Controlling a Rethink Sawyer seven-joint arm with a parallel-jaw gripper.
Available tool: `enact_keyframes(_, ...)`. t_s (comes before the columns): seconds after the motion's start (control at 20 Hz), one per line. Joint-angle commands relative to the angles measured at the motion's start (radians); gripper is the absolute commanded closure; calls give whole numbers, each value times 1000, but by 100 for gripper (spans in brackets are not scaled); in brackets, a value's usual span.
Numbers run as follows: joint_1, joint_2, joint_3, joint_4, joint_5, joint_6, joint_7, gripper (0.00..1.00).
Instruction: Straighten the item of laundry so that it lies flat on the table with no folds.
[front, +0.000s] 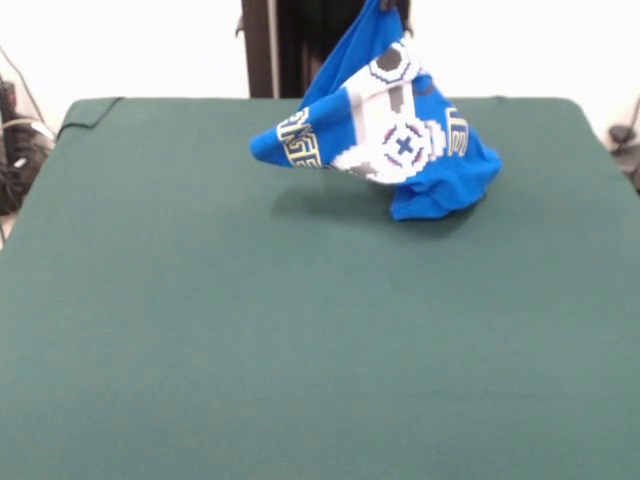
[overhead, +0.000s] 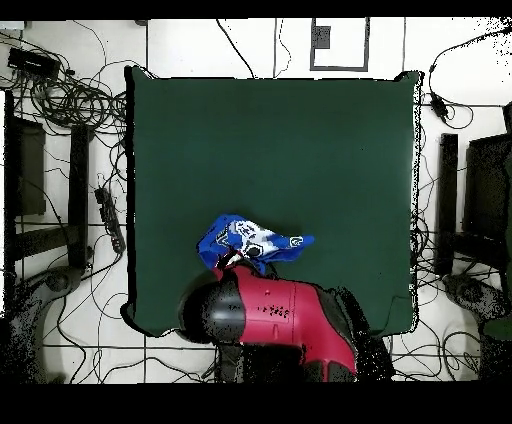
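Front view: blue T-shirt (front: 385, 130) is hung bunched above the tabletop (front: 300, 340), lower corner touching; jaws partly hidden, state undeterminable.

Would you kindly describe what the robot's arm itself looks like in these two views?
In the overhead view, the arm has a glossy red shell, long and rounded, with a black domed joint cap at one end and black sections toward its base. Small dark markings show on it. The gripper is partly visible above the blue shirt.
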Motion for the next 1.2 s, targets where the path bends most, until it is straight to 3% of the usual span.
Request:
enact_keyframes(0.05, 59, 26, 0, -17, 53, 35, 203, 100)
enact_keyframes(1.2, 173, 144, -95, -88, 93, -25, 250, 100)
